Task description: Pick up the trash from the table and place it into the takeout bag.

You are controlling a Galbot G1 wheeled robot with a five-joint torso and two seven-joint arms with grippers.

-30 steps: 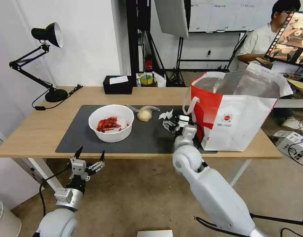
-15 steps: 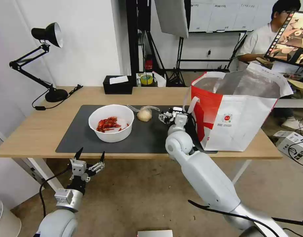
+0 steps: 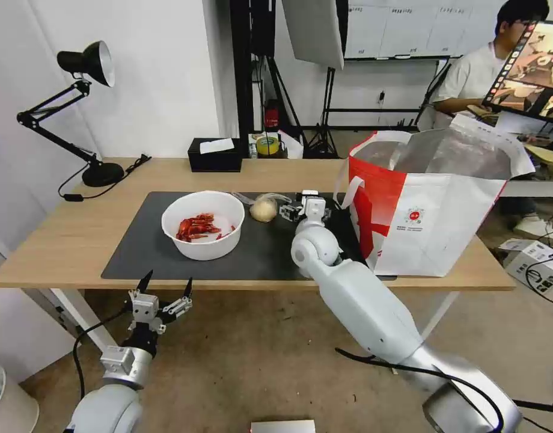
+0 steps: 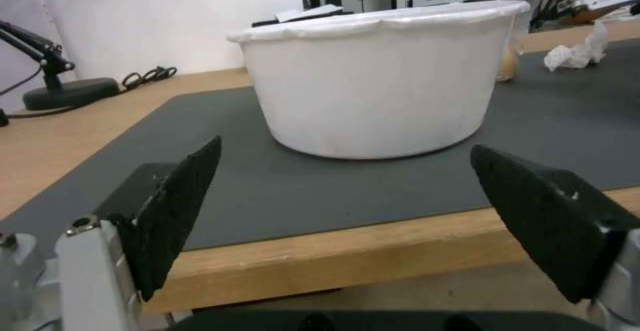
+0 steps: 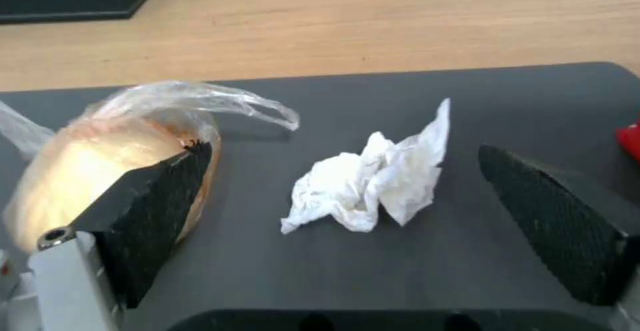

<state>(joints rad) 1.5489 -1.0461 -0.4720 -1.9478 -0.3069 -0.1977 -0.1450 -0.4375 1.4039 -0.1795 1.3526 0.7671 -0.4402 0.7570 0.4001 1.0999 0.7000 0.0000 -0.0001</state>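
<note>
- Since a second ago we've swung our right gripper farther out over the mat and to our left. It now hangs low above the crumpled tissue, jaws spread wide with nothing in them yet.
- From the right wrist view, the tissue sits between the two open fingers, roughly centred. The bagged bun is right against the finger on one side, so that's the tight spot. The other finger has bare mat around it.
- Progress-wise, we'd say we're early on. Bowl of shellfish scraps, bun and tissue are all on the mat, and from this angle we can't tell whether anything is in the takeout bag.
- We can't spot a clear hinged tray on the table.
- Our left gripper is parked just off the table's near edge, also spread open and empty, looking at the bowl's side wall.
- Room to move: the bag stands open-topped just to the right of the gripper, its near handle loop hanging close by, so a lift will probably need to clear that loop and the tall rim.
- Behind the mat there's open wood up to the black tissue box, and the desk lamp is well off to the left.
</note>
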